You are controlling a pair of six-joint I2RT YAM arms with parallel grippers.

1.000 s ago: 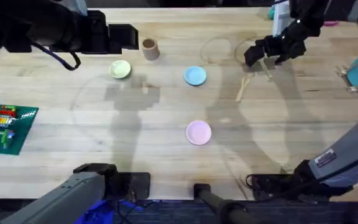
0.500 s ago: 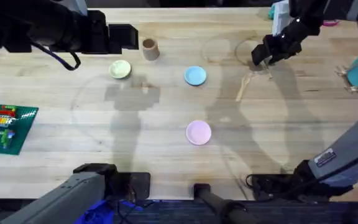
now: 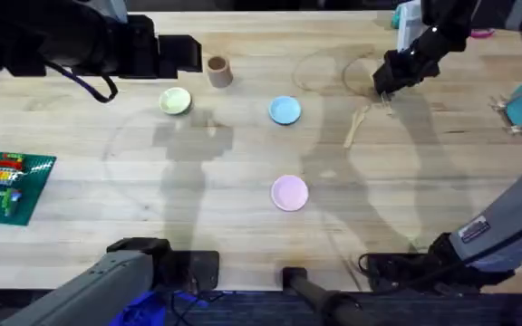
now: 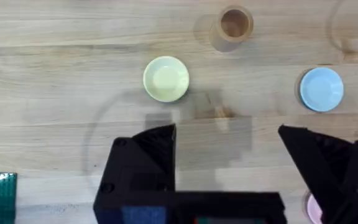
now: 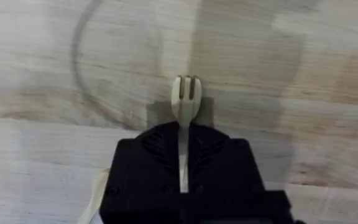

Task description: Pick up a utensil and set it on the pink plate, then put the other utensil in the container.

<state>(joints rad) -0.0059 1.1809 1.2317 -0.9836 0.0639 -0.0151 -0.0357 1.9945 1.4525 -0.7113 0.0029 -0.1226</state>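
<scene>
**A:** Right wrist view first: what does the right gripper (image 5: 182, 163) have?

**B:** Its black fingers are clamped on the handle of the small pale wooden fork (image 5: 184, 99). The short tines stick out just beyond the fingertips, over bare wood.

**A:** And from overhead?

**B:** That gripper (image 3: 390, 83) sits at the far right of the light wooden table (image 3: 107, 199). The slim pale wooden utensil (image 3: 355, 126) lies just near-left of it, its long axis running near-to-far with a slight lean.

**A:** Where is the fork headed?

**B:** To the small round light-pink plate (image 3: 289, 193), which lies well apart, toward the near side and to the left of the gripper. I judge the carry must run near-left, passing to the right of the light-blue plate (image 3: 285, 110).

**A:** The left arm?

**B:** Its gripper (image 4: 225, 158) hangs at the far left with fingers spread apart, holding nothing. The tan-brown cylindrical cup (image 3: 218, 71) and the pale-yellow plate (image 3: 175, 100) are close to it, so it seems better placed for the container.
</scene>
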